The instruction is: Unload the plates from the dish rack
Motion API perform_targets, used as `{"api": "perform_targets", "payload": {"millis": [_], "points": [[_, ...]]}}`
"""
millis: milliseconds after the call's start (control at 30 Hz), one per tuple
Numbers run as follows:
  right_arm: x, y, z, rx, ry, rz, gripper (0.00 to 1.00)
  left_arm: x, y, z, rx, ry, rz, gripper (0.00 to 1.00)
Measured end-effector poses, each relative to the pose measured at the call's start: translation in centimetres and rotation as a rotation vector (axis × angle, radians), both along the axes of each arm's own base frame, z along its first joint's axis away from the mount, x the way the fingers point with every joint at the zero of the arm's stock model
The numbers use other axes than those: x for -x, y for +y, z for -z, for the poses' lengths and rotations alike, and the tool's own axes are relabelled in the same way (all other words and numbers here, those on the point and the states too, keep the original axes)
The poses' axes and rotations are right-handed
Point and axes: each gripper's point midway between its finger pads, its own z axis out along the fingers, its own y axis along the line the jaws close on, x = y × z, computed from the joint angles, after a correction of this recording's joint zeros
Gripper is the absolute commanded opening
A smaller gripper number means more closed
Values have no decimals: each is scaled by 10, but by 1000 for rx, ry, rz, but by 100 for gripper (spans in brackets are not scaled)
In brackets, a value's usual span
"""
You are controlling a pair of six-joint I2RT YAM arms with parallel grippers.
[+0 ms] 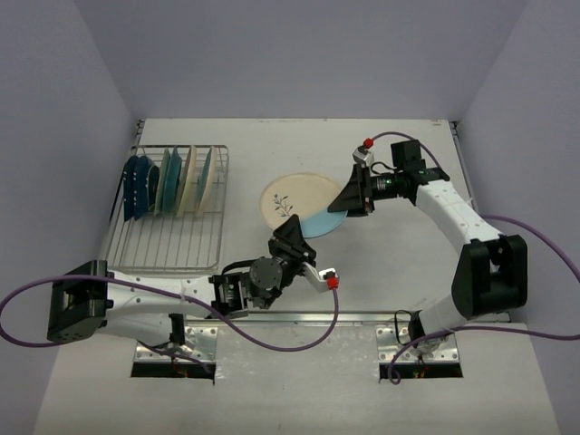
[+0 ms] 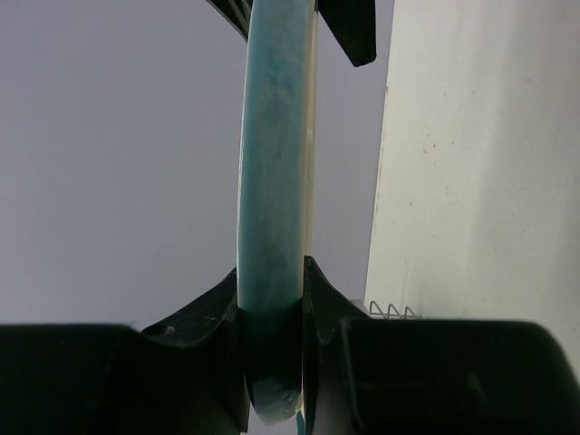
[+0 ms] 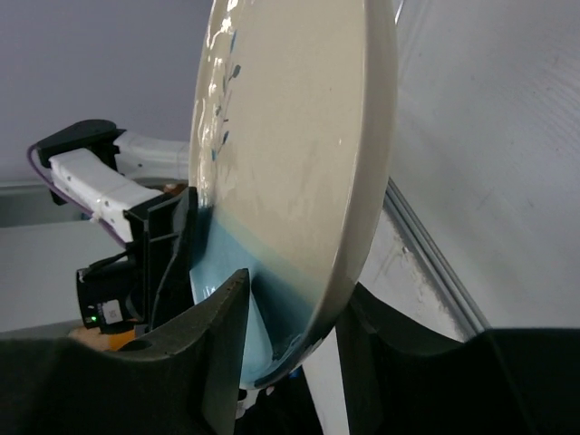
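Cream-and-blue plate (image 1: 290, 199) between left fingers (image 1: 292, 241), right fingers (image 1: 352, 196), plates (image 1: 172, 181) upright in rack (image 1: 168, 246)

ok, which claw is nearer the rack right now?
Left. The left claw is just off the near right corner of the rack, gripping the near edge of the plate. The right claw is farther right, across the plate.

A white table (image 1: 272, 145) stood enclosed on three sides by plain, pale lavender panels: back wall (image 1: 290, 54), left wall (image 1: 54, 136) and right wall (image 1: 535, 109). Illumination was even, with only faint, soft shadows on the tabletop.
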Motion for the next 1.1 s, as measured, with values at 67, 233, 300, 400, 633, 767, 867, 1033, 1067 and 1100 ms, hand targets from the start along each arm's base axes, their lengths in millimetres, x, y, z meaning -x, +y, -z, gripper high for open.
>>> {"api": "perform_targets", "payload": {"millis": [67,233,300,400,633,767,867,1033,1067,1100], "points": [[0,2,-5,-29,13,-8,29,0,0,-1,9,-8,1,0],[-1,4,-12,-68,99,-6,0,1,1,2,-19,-22,-2,13],[-2,4,-11,-66,107,0,0,1,0,5,-40,-26,-5,49],[-4,4,-8,-57,107,9,0,1,0,2,-16,-30,-10,84],[-25,-24,1,-65,147,105,0,-7,14,-9,68,-23,-54,100],[-58,-67,21,-47,151,256,0,-30,41,-19,142,12,-168,100],[-82,-98,54,27,176,377,0,-51,59,-48,262,54,-267,100],[-109,-124,106,167,219,464,0,-71,102,-105,556,109,-395,100],[-114,-126,112,187,221,468,0,-73,113,-111,604,118,-421,100],[-120,-128,118,206,223,471,0,-75,123,-116,646,127,-447,100]]}}
